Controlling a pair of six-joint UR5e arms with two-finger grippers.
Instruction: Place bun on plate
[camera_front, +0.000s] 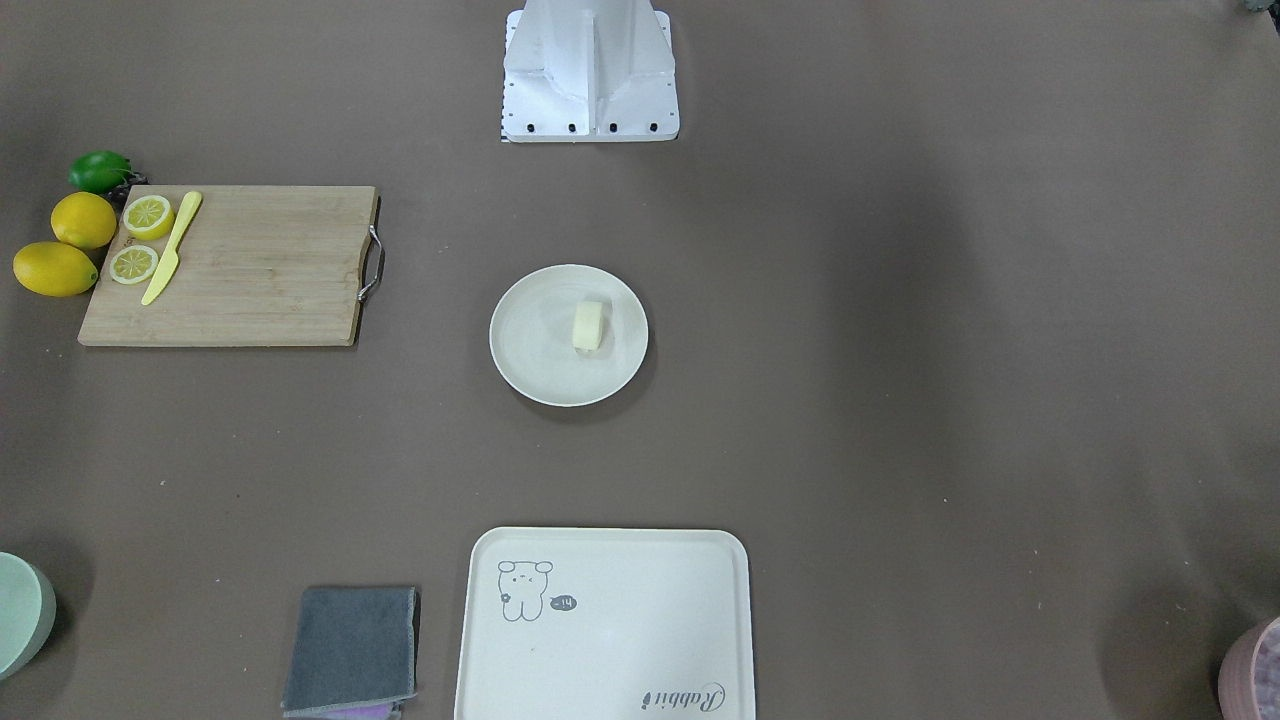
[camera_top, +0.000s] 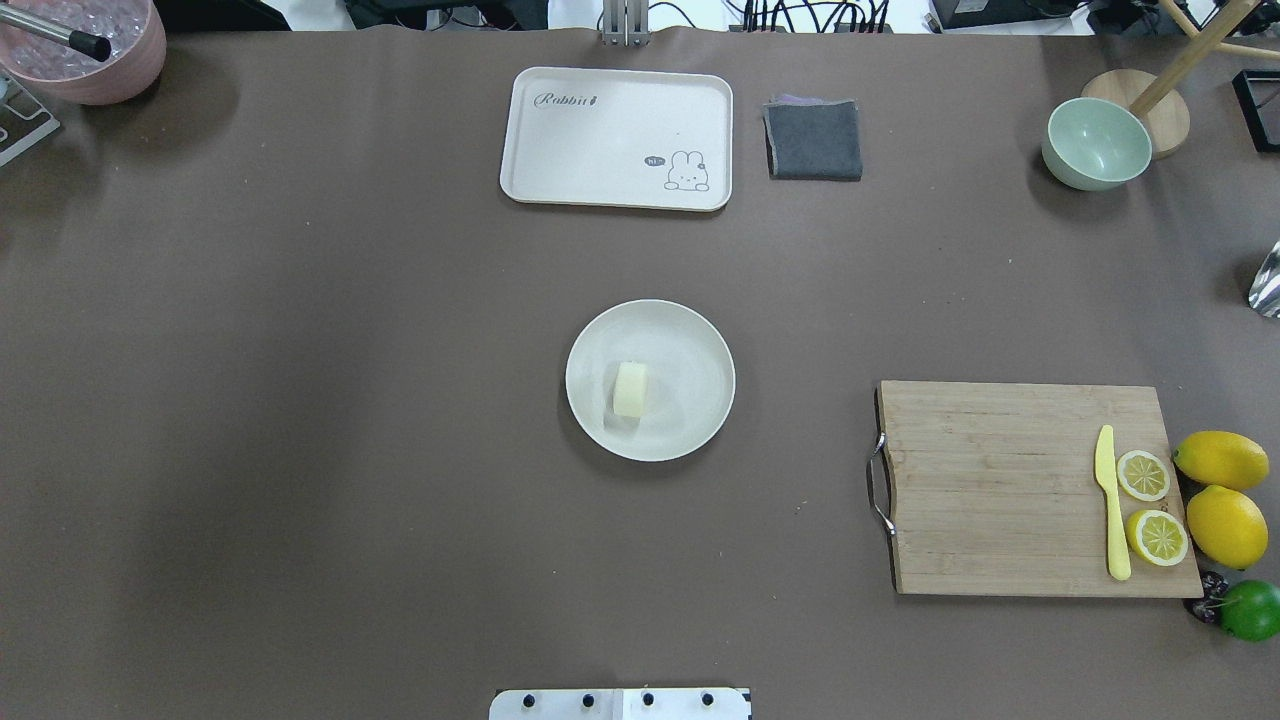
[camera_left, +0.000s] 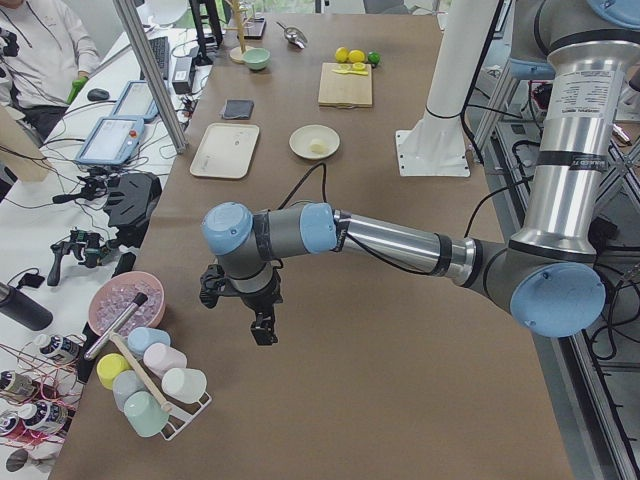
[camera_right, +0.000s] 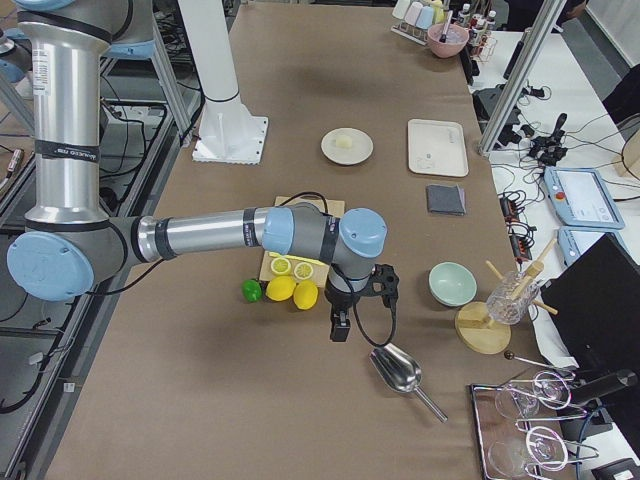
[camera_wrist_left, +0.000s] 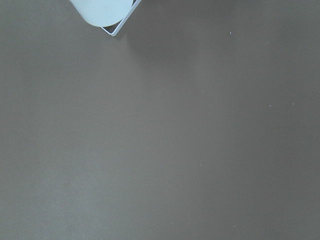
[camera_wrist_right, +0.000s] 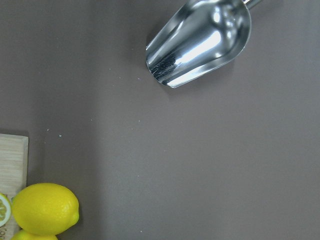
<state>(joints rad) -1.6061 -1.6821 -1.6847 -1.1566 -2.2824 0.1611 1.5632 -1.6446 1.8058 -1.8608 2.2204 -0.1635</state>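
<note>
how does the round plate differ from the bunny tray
The plate is round; the tray is rectangular with rounded corners. The plate is plain; the tray carries a cartoon animal and lettering. The bun lies on the plate, not the tray. Both are off-white with raised rims.

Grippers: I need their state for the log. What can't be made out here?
Left gripper: shown only in exterior left, small and dark; open or shut unclear.
Right gripper: shown only in exterior right, likewise unclear.
Both wrist views: neither gripper is in frame.
</note>
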